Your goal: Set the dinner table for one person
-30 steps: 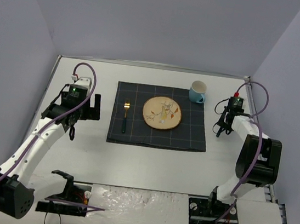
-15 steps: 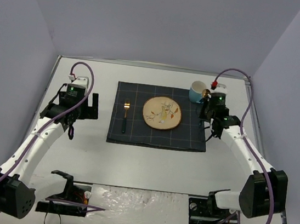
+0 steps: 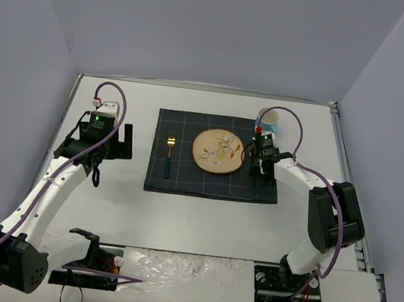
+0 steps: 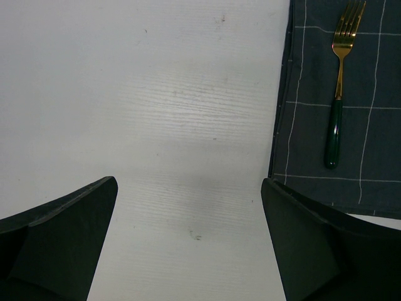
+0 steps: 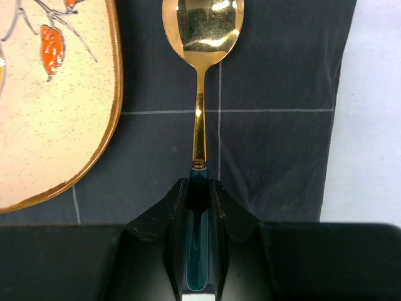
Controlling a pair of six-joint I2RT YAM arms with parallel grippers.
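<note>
The right gripper [image 5: 199, 188], clamped on the green handle of a gold spoon [image 5: 202, 28], has swung in from just beyond the mat's right edge to just right of the plate [image 5: 56, 113] on the mat [image 3: 183, 180] in the middle of the dinner table [image 3: 200, 218], so the spoon looks nearly placed; the left gripper [image 4: 188, 210] gapes empty

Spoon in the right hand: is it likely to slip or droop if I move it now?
The spoon looks like rigid metal, so it probably won't flex. The right hand pinches only the glossy green handle, with the bowl far out, so it may pivot or slide. On the mat it should lie without rolling.
</note>
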